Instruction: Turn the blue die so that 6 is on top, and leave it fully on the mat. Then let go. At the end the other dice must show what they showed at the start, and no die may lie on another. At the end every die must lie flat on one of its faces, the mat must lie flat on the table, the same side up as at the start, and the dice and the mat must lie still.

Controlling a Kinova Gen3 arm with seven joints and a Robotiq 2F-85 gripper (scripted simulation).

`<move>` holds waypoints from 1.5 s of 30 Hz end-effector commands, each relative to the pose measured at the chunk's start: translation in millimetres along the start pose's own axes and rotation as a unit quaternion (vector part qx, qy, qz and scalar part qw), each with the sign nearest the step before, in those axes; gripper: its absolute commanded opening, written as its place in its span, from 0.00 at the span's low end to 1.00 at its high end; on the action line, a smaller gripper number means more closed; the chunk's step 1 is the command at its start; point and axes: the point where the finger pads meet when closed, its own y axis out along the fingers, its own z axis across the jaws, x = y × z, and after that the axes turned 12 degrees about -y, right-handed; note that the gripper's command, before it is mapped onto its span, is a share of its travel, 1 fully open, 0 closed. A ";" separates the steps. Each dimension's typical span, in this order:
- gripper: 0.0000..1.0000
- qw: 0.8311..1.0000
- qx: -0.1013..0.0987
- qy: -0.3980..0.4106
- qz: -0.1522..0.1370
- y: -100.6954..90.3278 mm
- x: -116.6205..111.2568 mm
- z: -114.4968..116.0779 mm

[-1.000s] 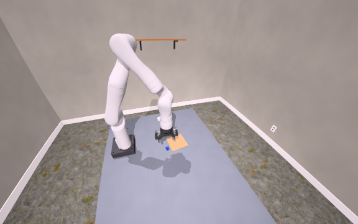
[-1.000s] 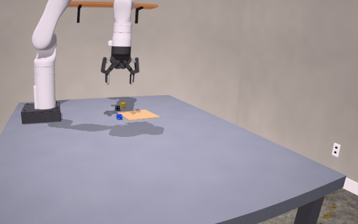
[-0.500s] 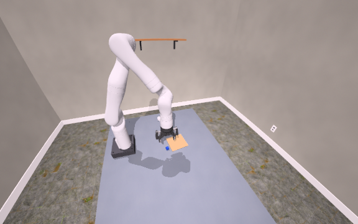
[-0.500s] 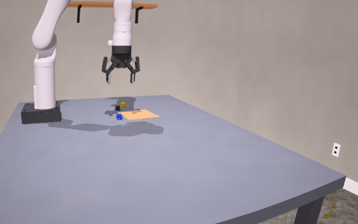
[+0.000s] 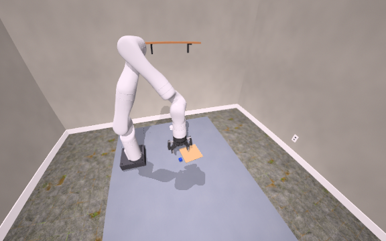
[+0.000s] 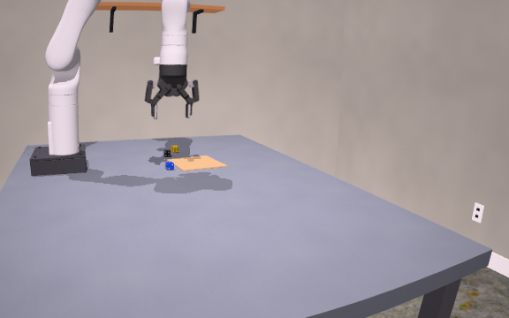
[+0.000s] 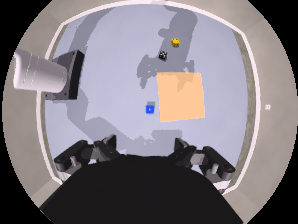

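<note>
Hovering above table, mat and blue die, nothing grasped.
Gripper (image 5: pixel 179 150) (image 6: pixel 171 117) (image 7: pixel 145 143) fingers wide apart; mat (image 5: pixel 191 154) (image 6: pixel 199 162) (image 7: pixel 181 97) right of centre in wrist view, likely thin; blue die (image 5: pixel 180 159) (image 6: pixel 170 165) (image 7: pixel 150 109) just left, off it, probably light, rigid; best pinched by opposite side faces.

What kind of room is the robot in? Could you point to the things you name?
Maybe a robot workshop or test room: a robot arm (image 5: pixel 153 71) (image 6: pixel 64 112) (image 7: pixel 40 72) stands on a big table (image 5: pixel 193 214) (image 6: pixel 237 230) (image 7: pixel 117 65), with plain walls around and a shelf (image 5: pixel 174 43) (image 6: pixel 135 6).

Grey-beige walls (image 5: pixel 297 60) (image 6: pixel 369 88), orange shelf (image 5: pixel 173 43) (image 6: pixel 212 8), white outlet (image 5: pixel 295 138) (image 6: pixel 478 212) (image 7: pixel 268 107), mottled grey floor (image 5: pixel 45 187) (image 6: pixel 480 293)
</note>
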 end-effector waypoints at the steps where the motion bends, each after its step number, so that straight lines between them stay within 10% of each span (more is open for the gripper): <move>1: 1.00 1.000 0.001 0.000 0.000 -0.4 0.2 0.3; 45: 1.00 1.000 0.001 0.000 0.000 108.7 1.0 1.2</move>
